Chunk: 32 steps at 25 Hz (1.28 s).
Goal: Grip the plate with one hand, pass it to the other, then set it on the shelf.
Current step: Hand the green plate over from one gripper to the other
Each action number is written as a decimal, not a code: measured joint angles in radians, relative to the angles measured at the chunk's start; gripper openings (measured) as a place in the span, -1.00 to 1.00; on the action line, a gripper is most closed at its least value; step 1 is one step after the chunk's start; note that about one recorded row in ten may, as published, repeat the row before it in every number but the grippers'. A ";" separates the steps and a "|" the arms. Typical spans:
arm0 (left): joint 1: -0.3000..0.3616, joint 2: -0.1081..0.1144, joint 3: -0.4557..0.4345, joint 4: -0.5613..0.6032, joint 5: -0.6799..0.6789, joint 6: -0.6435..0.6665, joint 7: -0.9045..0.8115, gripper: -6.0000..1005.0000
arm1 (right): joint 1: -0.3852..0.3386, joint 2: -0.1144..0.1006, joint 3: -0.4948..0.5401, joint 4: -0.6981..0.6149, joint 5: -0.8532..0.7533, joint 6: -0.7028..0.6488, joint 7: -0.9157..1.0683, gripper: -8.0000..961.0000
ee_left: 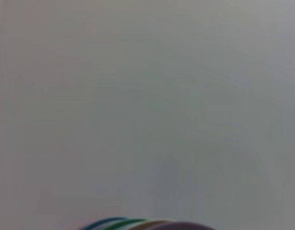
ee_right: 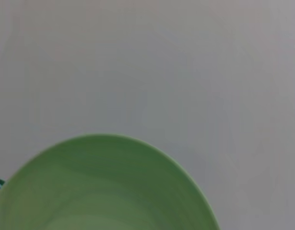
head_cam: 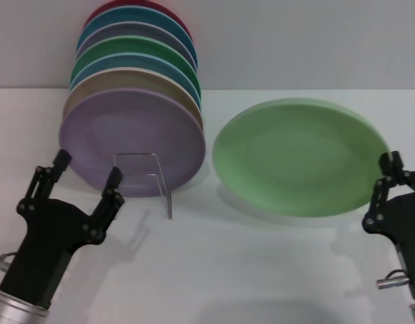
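Head view: the left end effector [head_cam: 86, 169] stands with fingers spread wide, empty; just beyond its fingertips a row of upright coloured plates [head_cam: 133, 101] — lilac foremost — leans on the clear wire-framed shelf [head_cam: 145, 177]. The round, matte plate [head_cam: 301, 155] is tilted above the white worktop [head_cam: 261, 270], just inward of the right end effector [head_cam: 389, 182], which grips its edge.

My right gripper [head_cam: 395, 177] is cut by the head view's edge, but its fingers grip the plate's edge. The plate [ee_right: 104, 187] runs off my right wrist view. The stacked plates [ee_left: 147, 224] show only rim slivers in my left wrist view.
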<state>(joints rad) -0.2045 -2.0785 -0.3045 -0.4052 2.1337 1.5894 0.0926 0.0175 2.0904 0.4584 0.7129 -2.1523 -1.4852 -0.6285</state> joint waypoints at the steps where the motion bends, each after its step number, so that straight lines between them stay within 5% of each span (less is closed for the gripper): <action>1: 0.000 0.000 0.004 -0.006 0.000 -0.010 0.002 0.51 | 0.001 0.000 -0.017 0.010 0.012 -0.001 -0.024 -0.95; 32: -0.062 0.002 0.069 -0.073 0.000 -0.170 0.004 0.51 | 0.084 0.001 -0.152 0.087 0.072 0.084 -0.255 -0.95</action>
<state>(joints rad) -0.2668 -2.0770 -0.2351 -0.4784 2.1338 1.4190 0.0967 0.1014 2.0914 0.3060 0.7995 -2.0799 -1.4008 -0.8831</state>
